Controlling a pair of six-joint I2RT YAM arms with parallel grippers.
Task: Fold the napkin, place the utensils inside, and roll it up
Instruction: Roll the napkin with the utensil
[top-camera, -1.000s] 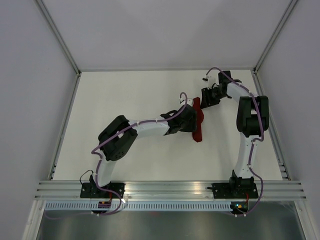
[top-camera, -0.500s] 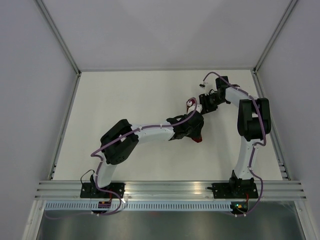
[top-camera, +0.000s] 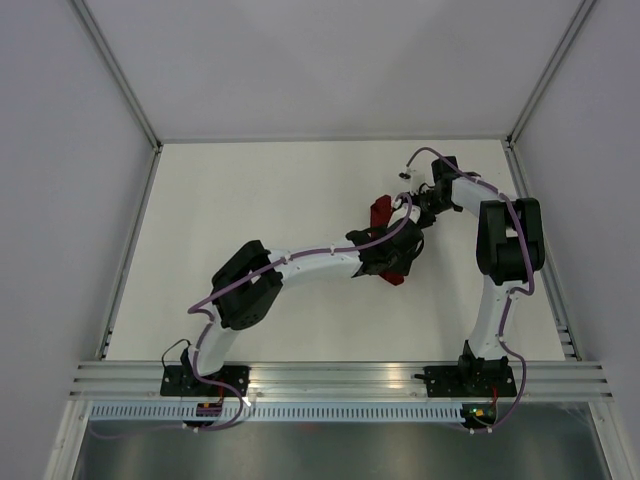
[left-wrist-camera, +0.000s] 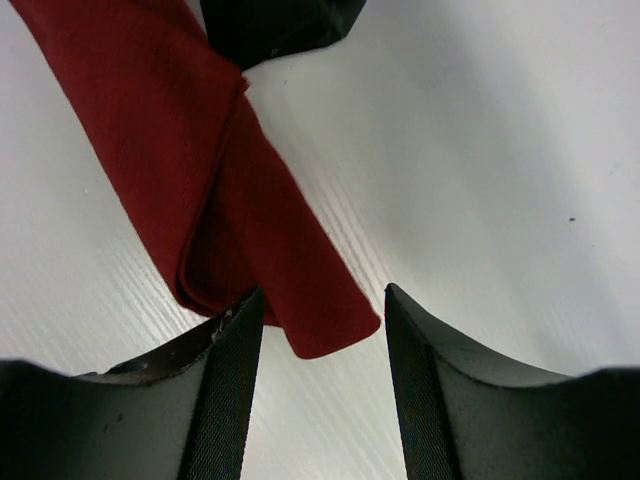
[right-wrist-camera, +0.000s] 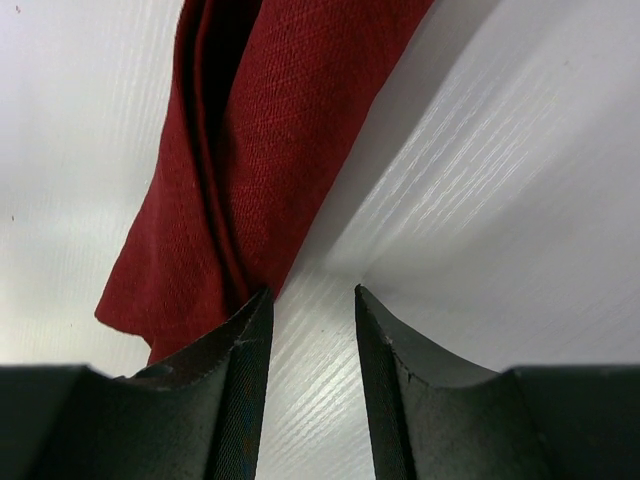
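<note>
Roughly right of centre on the white table (top-camera: 250, 200), the napkin (top-camera: 380, 212) lies as a narrow maroon roll. Its long axis runs far to near, and the arms hide most of it. The left gripper (left-wrist-camera: 325, 300) has its jaws spread, and the roll's blunt end points into the gap between them. The right gripper (right-wrist-camera: 312, 295) has its jaws narrowly parted with table showing between, the cloth's folded edge touching one finger.

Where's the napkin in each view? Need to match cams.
Top external: napkin centre-right, mostly hidden under both arms.
Left wrist: upper left to centre, its end inside the open left end effector.
Right wrist: upper centre-left, beside the right end effector.
Shared landmark: the white table.
</note>
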